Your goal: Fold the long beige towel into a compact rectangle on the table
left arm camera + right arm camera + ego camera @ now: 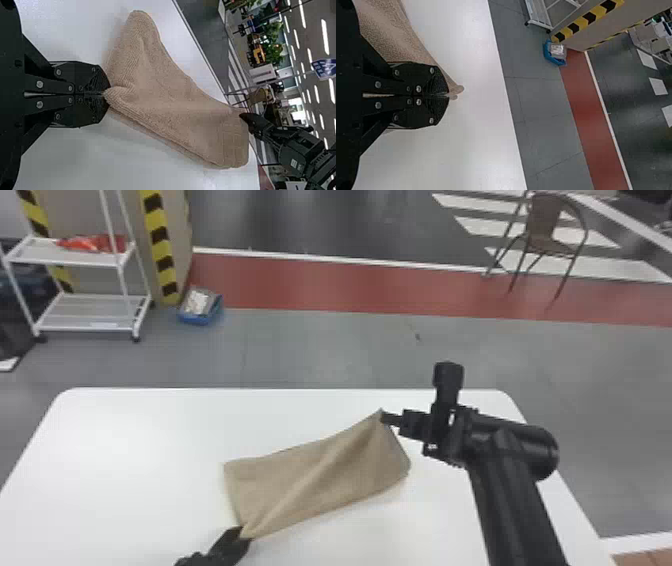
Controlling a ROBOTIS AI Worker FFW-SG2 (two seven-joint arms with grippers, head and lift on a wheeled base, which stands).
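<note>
Towel (322, 475) is pinched in our left claw (242, 532) at seven o'clock and right claw (384, 417) at one, likely to stretch it.

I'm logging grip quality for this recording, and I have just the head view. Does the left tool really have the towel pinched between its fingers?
Observer: Yes. In the left wrist view, the left tool has its fingers together on a bunched fold of the towel.
Operator: And the other side: is anything poking past the fingertips?
Observer: Yes. In the right wrist view, a small tip of the towel sticks out beyond the closed fingers of the right tool.
Operator: Is the towel one layer along its long sides?
Observer: It looks doubled along one: the left wrist view shows a second edge just beneath the upper one.
</note>
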